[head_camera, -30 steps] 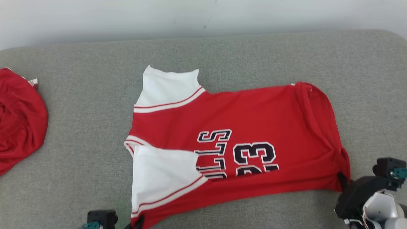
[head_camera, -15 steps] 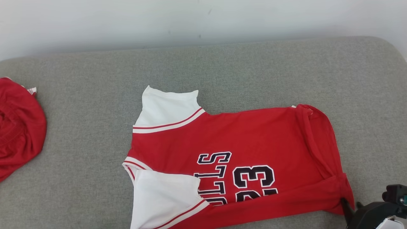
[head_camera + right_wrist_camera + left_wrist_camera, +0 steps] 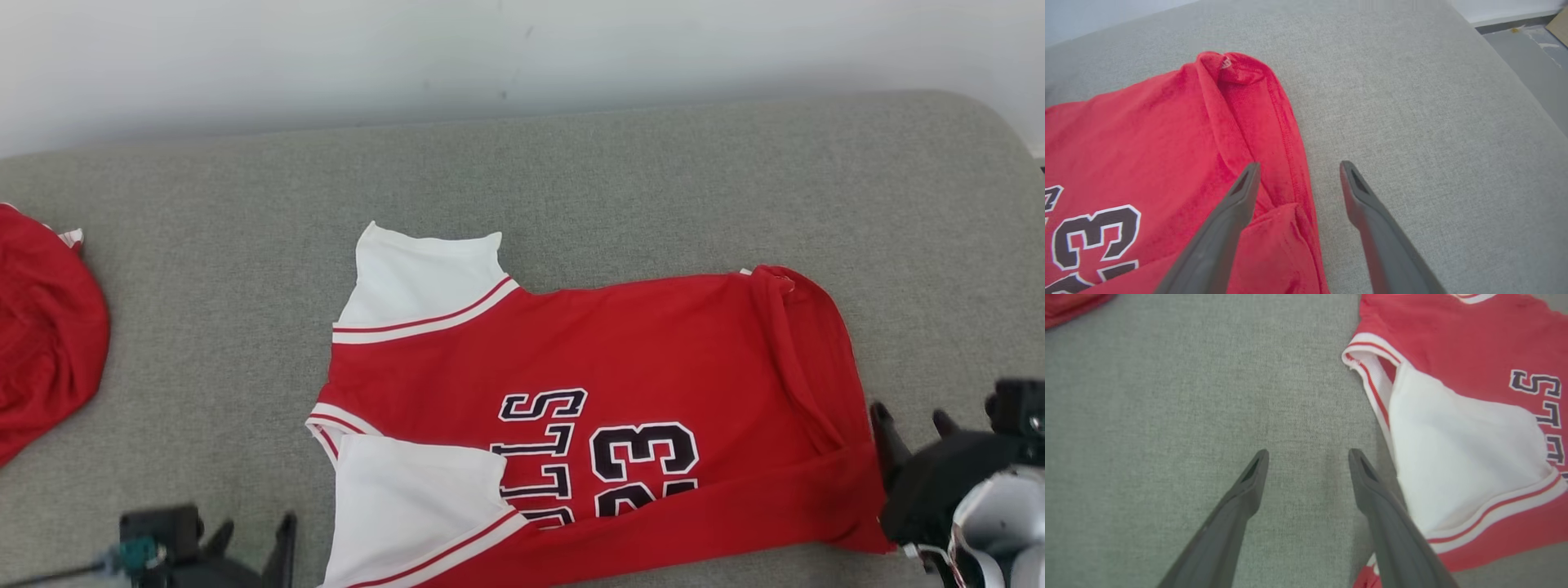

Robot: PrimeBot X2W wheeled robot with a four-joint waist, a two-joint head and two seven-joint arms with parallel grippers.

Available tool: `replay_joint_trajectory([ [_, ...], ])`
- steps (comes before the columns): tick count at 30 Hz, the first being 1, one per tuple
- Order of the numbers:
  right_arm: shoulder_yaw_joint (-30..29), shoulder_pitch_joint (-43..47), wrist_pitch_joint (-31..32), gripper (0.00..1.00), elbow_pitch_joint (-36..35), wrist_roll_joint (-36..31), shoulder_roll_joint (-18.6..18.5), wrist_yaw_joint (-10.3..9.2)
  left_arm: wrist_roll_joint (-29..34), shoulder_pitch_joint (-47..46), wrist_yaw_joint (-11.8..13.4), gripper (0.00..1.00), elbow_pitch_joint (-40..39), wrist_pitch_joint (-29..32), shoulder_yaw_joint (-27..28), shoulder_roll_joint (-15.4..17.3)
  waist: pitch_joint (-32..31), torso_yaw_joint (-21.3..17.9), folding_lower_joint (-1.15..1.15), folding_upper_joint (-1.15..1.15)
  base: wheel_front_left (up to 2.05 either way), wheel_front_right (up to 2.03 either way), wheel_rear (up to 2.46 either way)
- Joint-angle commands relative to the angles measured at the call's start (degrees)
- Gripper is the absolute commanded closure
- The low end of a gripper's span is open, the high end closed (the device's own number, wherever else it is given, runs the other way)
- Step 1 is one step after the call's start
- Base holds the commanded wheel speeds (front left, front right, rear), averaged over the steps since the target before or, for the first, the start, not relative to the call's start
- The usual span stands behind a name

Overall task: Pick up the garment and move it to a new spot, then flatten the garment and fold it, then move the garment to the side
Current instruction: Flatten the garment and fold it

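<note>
Garment (image 3: 653,351) lies just beside right end effector (image 3: 909,414), fingers (image 3: 887,433) apart

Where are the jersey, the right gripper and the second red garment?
jersey (image 3: 653,343), head view, on the middle of its red body.
right gripper (image 3: 910,418), head view, midway between its open fingertips.
second red garment (image 3: 41,327), head view, on its bunched red cloth at the left edge.
</note>
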Motion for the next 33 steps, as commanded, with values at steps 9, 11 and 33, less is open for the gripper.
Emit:
replay_joint_trajectory([
  [9, 7.6, -9.9, 5.0, 0.00, -3.2, -3.1, -1.5, -0.12, 3.7, -17.7, -5.4, 0.00, 4.3, 3.0, -1.3, -0.5, 4.2, -1.3, 0.00, 0.00, 0.00, 0.00, 0.00],
  [11, 9.9, -12.9, 5.6, 0.00, -2.3, -2.7, -2.5, -0.12, 4.0, -22.9, -6.5, 0.00, 6.3, 3.6, -1.2, -1.6, 5.5, -1.8, 0.00, 0.00, 0.00, 0.00, 0.00],
  [33, 25.3, -34.2, 1.7, 0.00, 12.4, 1.7, -8.5, -0.12, 8.5, -54.2, -13.3, 0.00, 36.7, 11.0, -5.3, -5.6, 15.6, -9.2, 0.00, 0.00, 0.00, 0.00, 0.00],
])
